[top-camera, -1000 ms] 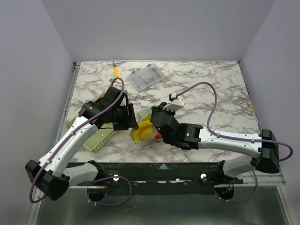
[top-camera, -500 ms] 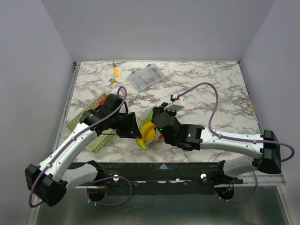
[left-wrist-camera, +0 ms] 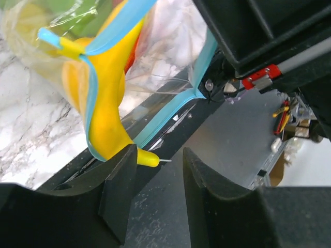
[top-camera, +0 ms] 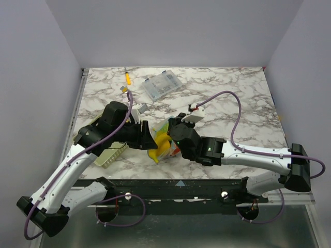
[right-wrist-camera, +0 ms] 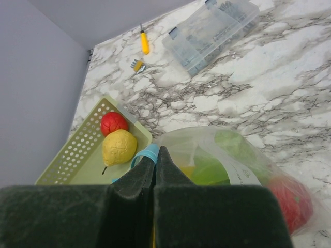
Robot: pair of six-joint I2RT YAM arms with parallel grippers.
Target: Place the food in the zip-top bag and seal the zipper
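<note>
The zip-top bag (right-wrist-camera: 232, 160) lies near the table's front edge, with green and red food inside. A yellow banana (left-wrist-camera: 103, 103) sticks out through the bag's mouth, and the light blue zipper (left-wrist-camera: 111, 31) loops around it. My right gripper (right-wrist-camera: 156, 153) is shut on the zipper strip at the mouth's edge. My left gripper (left-wrist-camera: 158, 168) is open just past the banana's tip, which lies by the left finger; nothing sits between the jaws. In the top view the left gripper (top-camera: 147, 137) and the right gripper (top-camera: 173, 135) flank the bag (top-camera: 164, 143).
A pale green perforated basket (right-wrist-camera: 77, 155) left of the bag holds a red fruit (right-wrist-camera: 114, 123) and a yellow pear (right-wrist-camera: 119, 147). A clear compartment box (top-camera: 162, 85) and a yellow-handled tool (top-camera: 127, 78) lie at the back. The table's front edge runs just below the bag.
The left arm has swung its elbow outward and turned its gripper toward the bag's mouth. The banana still sticks out of the bag's mouth. The right arm holds still.
</note>
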